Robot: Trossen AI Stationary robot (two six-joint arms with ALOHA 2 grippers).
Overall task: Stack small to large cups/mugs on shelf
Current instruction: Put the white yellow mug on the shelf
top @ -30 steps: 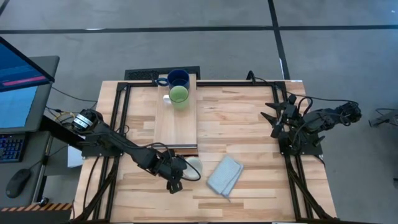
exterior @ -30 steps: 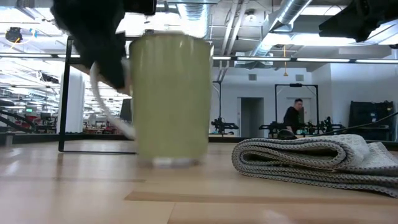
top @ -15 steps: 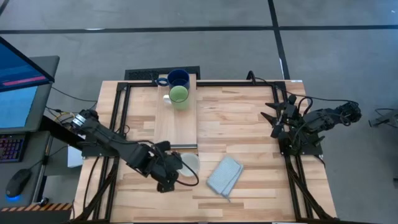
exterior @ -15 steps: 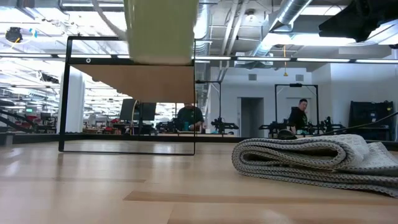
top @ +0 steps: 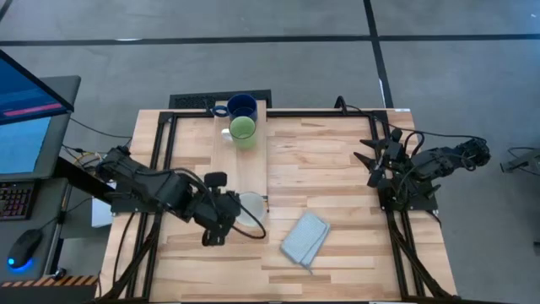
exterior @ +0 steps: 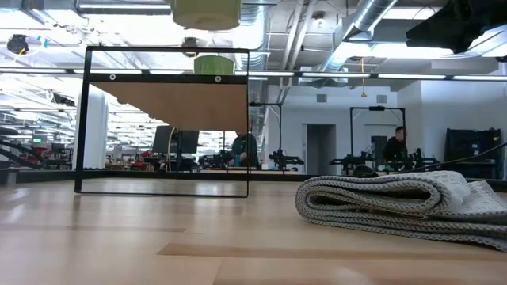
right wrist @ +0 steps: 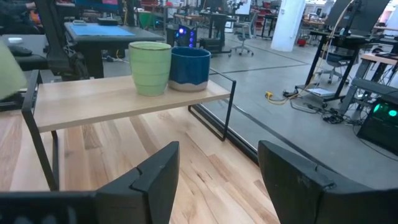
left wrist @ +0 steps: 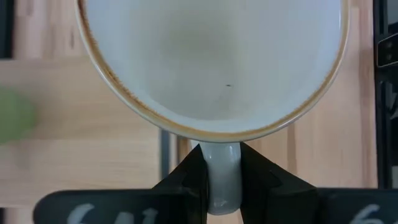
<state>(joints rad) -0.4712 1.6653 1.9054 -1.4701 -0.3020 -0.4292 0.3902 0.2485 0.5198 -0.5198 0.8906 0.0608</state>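
**Pale green mug in the air, two already on the shelf**

Left gripper [top: 221, 221] is clamped tight on the handle of the pale green mug [top: 250, 208]; my left wrist view shows both fingers [left wrist: 186, 180] pinching that handle, with the mug's open mouth facing the camera; from above, the mug hangs over the near end of the shelf [top: 245, 169], and in the low view its base [exterior: 205, 13] sits clear above the shelf top, so I judge it lifted and not yet set down.

Right gripper [top: 377, 160] waits at the right side of the tabletop [top: 329, 177], spread wide with nothing between its fingers; its own camera looks across at the shelf from there.

Progress as I read it: the blue mug [top: 242, 106] stands at the far end of the shelf; the green mug [top: 243, 128] stands just beside it, toward the near end; both are upright on the plank; that is two of three placed, large then middle; the pale green one is left, and I would expect it to go next in line on the bare plank near the green mug.

Folded cloth [top: 305, 237] lies on the tabletop beside the shelf's near end, apart from the mug and no part of this job.
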